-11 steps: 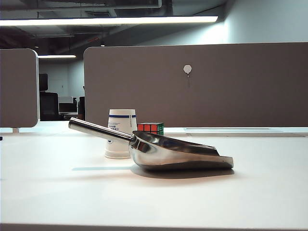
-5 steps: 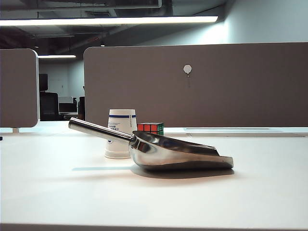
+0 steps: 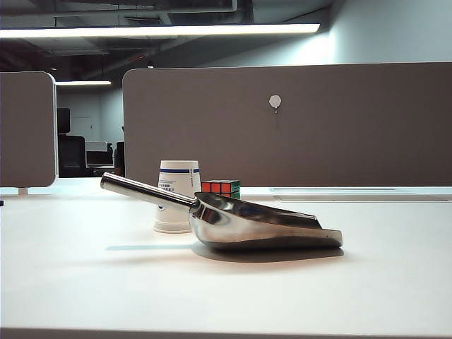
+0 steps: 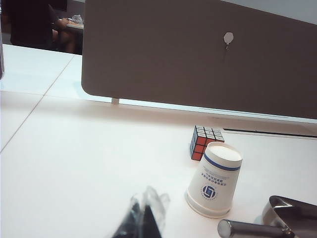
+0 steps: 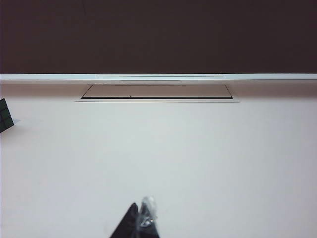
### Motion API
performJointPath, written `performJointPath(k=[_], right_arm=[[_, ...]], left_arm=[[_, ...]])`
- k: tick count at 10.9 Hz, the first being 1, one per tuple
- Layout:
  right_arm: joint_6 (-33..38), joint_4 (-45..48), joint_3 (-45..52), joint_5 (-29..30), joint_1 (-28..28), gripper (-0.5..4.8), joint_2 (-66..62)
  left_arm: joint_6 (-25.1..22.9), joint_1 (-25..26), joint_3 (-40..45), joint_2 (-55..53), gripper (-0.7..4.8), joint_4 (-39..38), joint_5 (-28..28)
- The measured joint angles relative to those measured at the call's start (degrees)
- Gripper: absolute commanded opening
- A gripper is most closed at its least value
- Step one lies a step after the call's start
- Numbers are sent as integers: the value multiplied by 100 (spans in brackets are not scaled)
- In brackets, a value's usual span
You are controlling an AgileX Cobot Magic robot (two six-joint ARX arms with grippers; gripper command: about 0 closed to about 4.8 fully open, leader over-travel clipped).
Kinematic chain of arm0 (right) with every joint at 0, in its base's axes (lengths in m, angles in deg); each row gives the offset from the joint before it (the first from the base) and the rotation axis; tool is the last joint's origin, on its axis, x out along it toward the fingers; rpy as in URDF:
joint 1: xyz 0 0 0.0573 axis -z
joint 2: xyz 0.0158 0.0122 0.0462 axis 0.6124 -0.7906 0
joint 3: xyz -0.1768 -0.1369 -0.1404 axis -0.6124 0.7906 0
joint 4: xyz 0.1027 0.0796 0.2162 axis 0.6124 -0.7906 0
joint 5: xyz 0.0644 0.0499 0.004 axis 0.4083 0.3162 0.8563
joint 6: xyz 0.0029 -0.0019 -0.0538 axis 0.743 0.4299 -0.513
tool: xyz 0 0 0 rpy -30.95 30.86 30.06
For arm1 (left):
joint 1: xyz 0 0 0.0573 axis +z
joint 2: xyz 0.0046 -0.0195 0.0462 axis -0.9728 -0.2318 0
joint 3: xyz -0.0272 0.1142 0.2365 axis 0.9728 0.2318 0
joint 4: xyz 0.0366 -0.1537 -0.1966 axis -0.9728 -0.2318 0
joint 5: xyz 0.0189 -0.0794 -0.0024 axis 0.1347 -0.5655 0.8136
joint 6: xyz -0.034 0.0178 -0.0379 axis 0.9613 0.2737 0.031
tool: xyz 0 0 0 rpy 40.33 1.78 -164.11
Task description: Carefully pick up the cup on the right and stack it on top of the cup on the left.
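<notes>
One paper cup (image 3: 177, 196) is visible, standing upside down on the white bench (image 3: 85, 282), rim on the surface, left of centre in the exterior view. A second cup cannot be made out in any view. One steel scoop (image 3: 263, 223) lies in front of the cup, its tubular handle (image 3: 147, 191) crossing the cup's face and its open mouth pointing to the right side of the exterior view. One colour cube (image 3: 221, 188) sits just behind and to the right of the cup, partly hidden by it in the left wrist view (image 4: 204, 141). Grey partitions (image 3: 296, 123) close the far edge of the bench; a recessed slot (image 5: 156, 91) lies at their foot on the right. The bench is bare in front of the scoop and to both sides of the group. The left gripper (image 4: 143, 218) hangs low over bare bench, near the cup (image 4: 214, 179) but short of it, its fingers drawn together and holding nothing. The right gripper (image 5: 140, 221) hangs over bare bench well apart from the cup, fingers likewise pressed together and empty.
</notes>
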State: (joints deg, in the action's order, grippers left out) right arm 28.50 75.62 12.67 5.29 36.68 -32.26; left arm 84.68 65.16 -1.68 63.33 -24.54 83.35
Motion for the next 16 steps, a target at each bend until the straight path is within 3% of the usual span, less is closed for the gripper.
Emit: performJointPath(k=[16], right_arm=[[0, -140, 0, -2, 0, -5, 0]], left_arm=[[0, 0, 0, 0, -5, 0, 0]])
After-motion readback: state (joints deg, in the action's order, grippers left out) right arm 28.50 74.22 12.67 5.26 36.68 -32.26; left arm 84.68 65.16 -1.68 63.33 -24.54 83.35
